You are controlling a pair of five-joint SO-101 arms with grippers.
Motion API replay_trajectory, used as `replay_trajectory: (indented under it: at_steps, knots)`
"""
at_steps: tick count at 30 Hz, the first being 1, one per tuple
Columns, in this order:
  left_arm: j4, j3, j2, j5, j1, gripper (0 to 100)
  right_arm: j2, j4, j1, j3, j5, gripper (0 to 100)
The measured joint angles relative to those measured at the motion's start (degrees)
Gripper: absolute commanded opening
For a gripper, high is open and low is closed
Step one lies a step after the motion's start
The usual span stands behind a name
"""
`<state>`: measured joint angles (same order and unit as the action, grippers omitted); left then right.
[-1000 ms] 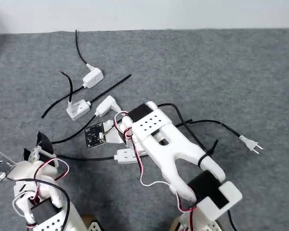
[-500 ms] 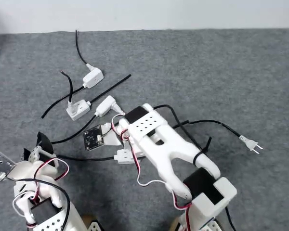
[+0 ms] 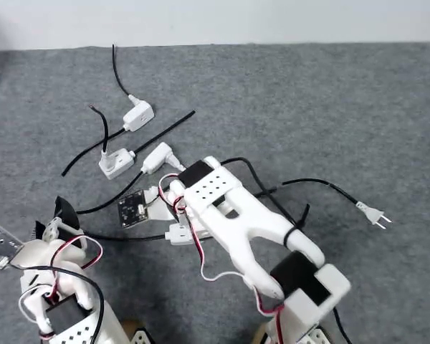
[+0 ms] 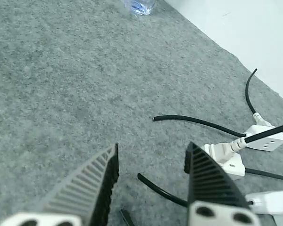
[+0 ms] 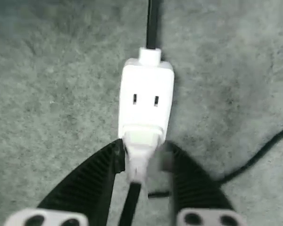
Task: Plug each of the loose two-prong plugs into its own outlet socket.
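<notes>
Two black fingers of the right pincer (image 5: pixel 144 149) are opening around a white plug (image 5: pixel 140 141). The plug's front end sits against the near end of a white outlet socket (image 5: pixel 146 96), but whether the prongs are fully home is hidden. Over the last second the right arm (image 3: pixel 236 208) swings toward the left arm, and the socket slides with it across the grey counter (image 3: pixel 344 107). Either the two are joined well enough to travel as one, or the push is only shoving the socket along. I judge this pairing close to done but not proven.

Left pincer (image 4: pixel 152 157) hangs part open and unmoved above the counter, holding nothing. Farther out, a cluster of white cord ends (image 3: pixel 116 163) lies where it was. A loose two-prong plug (image 3: pixel 373 213) rests well apart on the opposite side, not yet plugged in.
</notes>
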<state>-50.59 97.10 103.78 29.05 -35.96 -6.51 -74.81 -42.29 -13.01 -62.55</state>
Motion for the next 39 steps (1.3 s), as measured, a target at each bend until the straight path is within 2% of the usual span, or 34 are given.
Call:
replay_trajectory:
  at_steps: [3, 6, 11, 13, 16, 19, 22, 26, 29, 35, 39]
  knots:
    - [0.0, 0.0, 0.0, 0.0, 0.0, 22, 5.4, -3.4, -1.4, 2.1, 3.2, 45.6]
    - [0.0, 0.0, 0.0, -1.1, 0.0, 22, 10.6, -8.3, -3.4, 6.3, 5.3, 45.8]
    - [0.0, 0.0, 0.0, -16.1, -0.2, 22, 17.9, -19.6, -3.2, 19.0, 6.1, 43.0]
    - [0.1, 0.0, 0.0, -20.2, 0.0, 22, 20.6, -23.8, -0.2, 24.1, 6.2, 41.0]
    - [0.5, -0.6, 0.0, -29.2, 5.4, 22, 23.1, -25.5, 7.9, 27.1, 7.6, 38.1]
    - [-0.3, -3.5, 0.0, -37.5, 14.9, 22, 23.4, -25.5, 18.3, 27.0, 14.2, 36.2]
    - [-4.5, -7.7, 0.0, -42.2, 26.5, 22, 23.6, -25.1, 28.5, 22.5, 24.0, 34.4]
    - [-12.9, -14.5, 0.0, -47.5, 41.2, 22, 24.7, -18.7, 37.2, 9.6, 37.5, 32.7]
    - [-18.4, -19.0, -0.5, -50.6, 48.6, 22, 27.1, -9.9, 40.4, -2.3, 44.0, 32.1]
    - [-22.0, -28.9, -19.3, -58.7, 55.4, 22, 33.0, 11.5, 41.2, -25.5, 49.9, 32.1]
    - [-22.5, -39.0, -40.3, -65.8, 57.8, 21, 34.4, 18.3, 41.8, -31.3, 50.4, 32.1]
